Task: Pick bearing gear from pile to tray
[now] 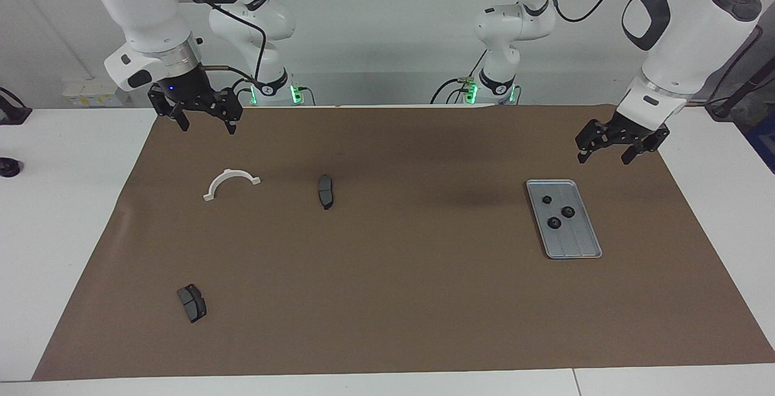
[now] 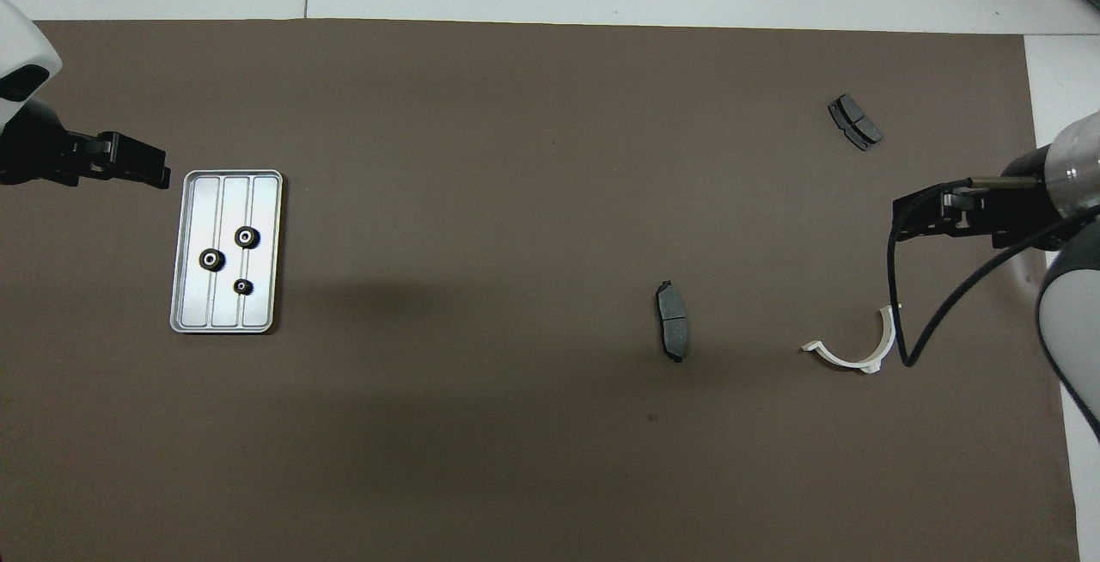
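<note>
Facing view: three gears point(image 1: 568, 211) lie in the tray point(image 1: 582, 249); left gripper point(image 1: 605, 154) and right gripper point(image 1: 206, 124) hang empty, fingers spread. Overhead view: the left gripper point(image 2: 163, 177) is cut off at the frame edge beside the tray point(image 2: 191, 319).

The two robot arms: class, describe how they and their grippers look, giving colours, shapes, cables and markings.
Both arms have glossy white rounded shells with dark grey round joint caps. The right gripper is black, below a silver wrist ring with a small blue light; the left gripper is black too. Black cables loop along both arms, and green lights glow at their bases.
</note>
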Robot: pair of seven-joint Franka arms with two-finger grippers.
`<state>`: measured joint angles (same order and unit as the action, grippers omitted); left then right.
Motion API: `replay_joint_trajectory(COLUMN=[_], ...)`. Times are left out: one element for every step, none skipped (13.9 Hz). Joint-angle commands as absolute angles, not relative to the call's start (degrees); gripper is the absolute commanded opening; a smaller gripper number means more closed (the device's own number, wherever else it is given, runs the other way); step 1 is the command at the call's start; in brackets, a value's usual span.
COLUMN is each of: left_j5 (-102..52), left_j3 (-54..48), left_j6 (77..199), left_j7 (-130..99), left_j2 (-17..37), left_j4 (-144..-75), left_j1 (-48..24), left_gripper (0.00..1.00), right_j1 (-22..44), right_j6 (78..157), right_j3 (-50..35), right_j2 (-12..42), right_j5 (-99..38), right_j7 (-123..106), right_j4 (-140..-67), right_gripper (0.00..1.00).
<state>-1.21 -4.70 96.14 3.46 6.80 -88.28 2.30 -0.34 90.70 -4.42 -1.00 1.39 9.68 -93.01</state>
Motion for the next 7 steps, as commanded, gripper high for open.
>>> replay_joint_trajectory(left_j5=[-0.45,-0.35,-0.35,-0.53,-0.61,-0.62,-0.62], left_j3=[-4.04,-4.04,-4.13,-4.13,-4.13,-4.13,-4.13], left_j6=[92.91,92.47,92.11,92.28,92.55,92.81,92.99], left_j7=[2.72,2.72,2.72,2.72,3.07,3.16,3.16], left_j2=[6.5,6.59,6.68,6.33,6.15,5.8,5.71], left_j4=[-87.46,-86.58,-86.14,-86.31,-87.0,-87.53,-87.89], left_j1=[1.76,1.84,1.93,1.76,1.84,2.11,2.37], left_gripper=[1.0,1.0,1.0,1.0,1.0,1.0,1.0], right_j1=[-0.97,-0.97,-0.97,-0.97,-0.97,-0.97,-0.97], right_j6=[89.91,90.0,90.0,90.0,90.0,90.0,90.0], right_j3=[-4.66,-4.66,-4.66,-4.66,-4.66,-4.66,-4.66], right_j2=[-1.23,-1.23,-1.23,-1.23,-1.23,-1.23,-1.23], right_j5=[0.09,0.09,0.09,0.09,0.09,0.09,0.09], right_j7=[7.91,7.82,7.91,7.91,7.91,7.91,7.91], right_j4=[-92.72,-92.72,-92.72,-92.72,-92.72,-92.72,-92.72], right_gripper=[1.0,1.0,1.0,1.0,1.0,1.0,1.0])
